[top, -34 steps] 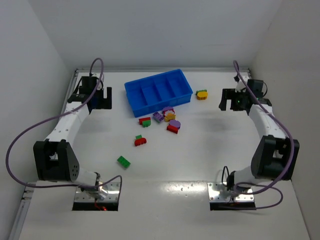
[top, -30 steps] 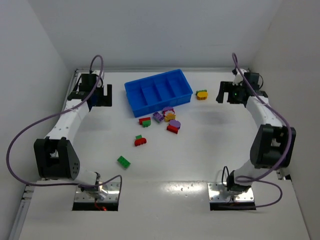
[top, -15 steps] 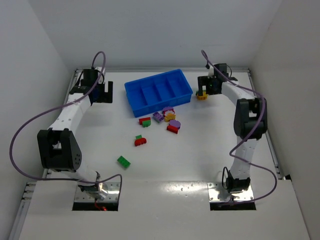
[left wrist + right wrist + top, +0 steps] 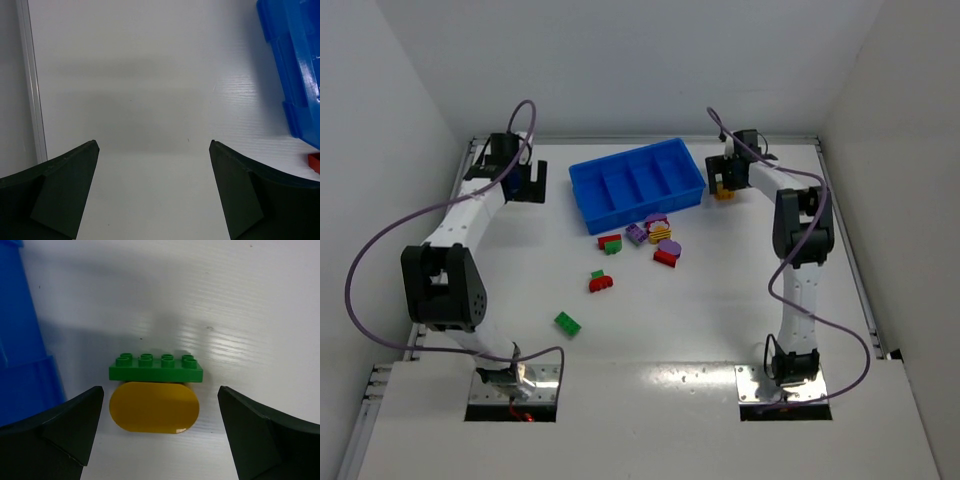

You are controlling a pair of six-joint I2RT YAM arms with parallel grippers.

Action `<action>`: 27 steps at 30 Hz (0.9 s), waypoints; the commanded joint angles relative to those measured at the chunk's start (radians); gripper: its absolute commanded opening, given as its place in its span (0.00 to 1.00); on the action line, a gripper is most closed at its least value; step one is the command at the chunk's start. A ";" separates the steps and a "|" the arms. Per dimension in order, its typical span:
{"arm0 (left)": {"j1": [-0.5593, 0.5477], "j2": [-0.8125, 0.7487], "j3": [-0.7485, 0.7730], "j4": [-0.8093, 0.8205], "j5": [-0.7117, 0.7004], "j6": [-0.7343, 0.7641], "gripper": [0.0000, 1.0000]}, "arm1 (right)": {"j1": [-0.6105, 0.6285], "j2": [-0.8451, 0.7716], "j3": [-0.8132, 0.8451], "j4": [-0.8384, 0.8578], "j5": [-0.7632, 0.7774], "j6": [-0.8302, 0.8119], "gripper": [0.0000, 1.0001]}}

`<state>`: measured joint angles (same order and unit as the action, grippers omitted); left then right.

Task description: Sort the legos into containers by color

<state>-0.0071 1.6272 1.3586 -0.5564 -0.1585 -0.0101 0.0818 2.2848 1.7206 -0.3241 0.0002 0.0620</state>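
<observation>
Shows the right black two-finger gripper [image 4: 160,388] spread fully wide, holding nothing, one finger on either side of a flat green studded plastic brick [image 4: 156,367]. Finds that brick touching a smooth yellow oval plastic piece [image 4: 154,407] on the white table [image 4: 720,300], just right of the bright blue four-compartment plastic tray [image 4: 22,375]. Shows the left black two-finger gripper [image 4: 153,143] equally wide and empty, left of the tray. Finds a cluster of red, green, yellow and purple bricks [image 4: 650,235] loose in front of the tray, with a red brick [image 4: 602,283] against a green one and a lone green brick [image 4: 567,323] nearer the bases.
</observation>
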 commanded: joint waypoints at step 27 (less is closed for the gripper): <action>0.006 0.000 0.085 -0.036 0.329 0.088 0.97 | -0.043 -0.415 -0.259 -0.038 -0.035 -0.131 0.00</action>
<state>-0.0067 1.6543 1.3899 -0.5858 0.0746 0.0532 0.0555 2.0274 1.4841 -0.3569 0.0082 -0.0063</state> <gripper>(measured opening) 0.972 0.635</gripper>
